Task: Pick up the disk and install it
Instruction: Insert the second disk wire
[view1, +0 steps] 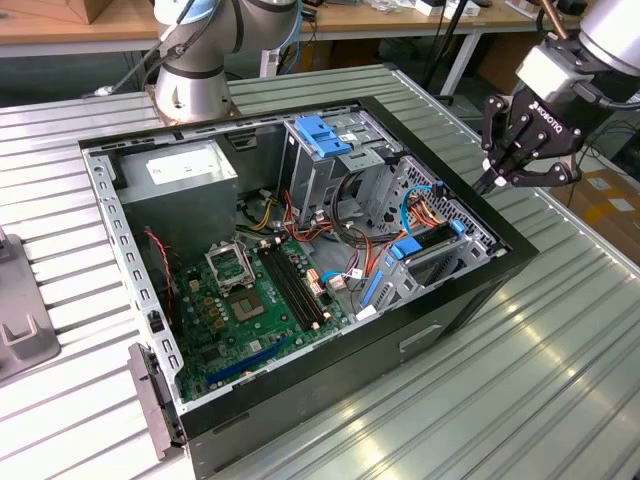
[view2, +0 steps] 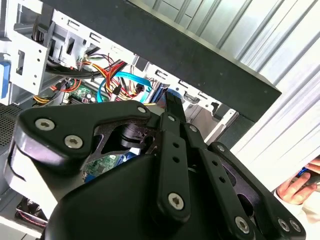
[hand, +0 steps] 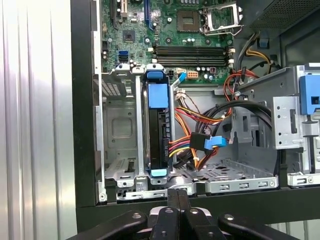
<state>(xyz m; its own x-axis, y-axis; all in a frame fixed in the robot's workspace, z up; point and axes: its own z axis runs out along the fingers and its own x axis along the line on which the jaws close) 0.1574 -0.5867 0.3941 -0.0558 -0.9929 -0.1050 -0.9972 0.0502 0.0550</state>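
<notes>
One black two-finger gripper (view1: 497, 181) hangs at the upper right of the exterior view, just over the right-hand rim of the open black computer case (view1: 455, 300), and its fingers are pressed together with nothing between them. The first wrist view gives the same answer: the fingertips (hand: 176, 197) meet at the bottom centre of the frame, right against the case's dark edge. And there's the disk, the flat dark hard drive with bright blue plastic rails (hand: 157, 131), standing on edge in the grey metal drive bay (hand: 120, 135), blue tabs at both ends. In the exterior view that same disk (view1: 425, 243) shows as a blue-tipped bar right of centre, down inside the case, below and left of the gripper. The second wrist view adds orange and blue cables (view2: 117, 80) behind the gripper's black linkage (view2: 170, 165), plus a person's hand (view2: 295, 187) at the lower right edge. The green motherboard (view1: 250, 295) lies left of centre on the case floor.
</notes>
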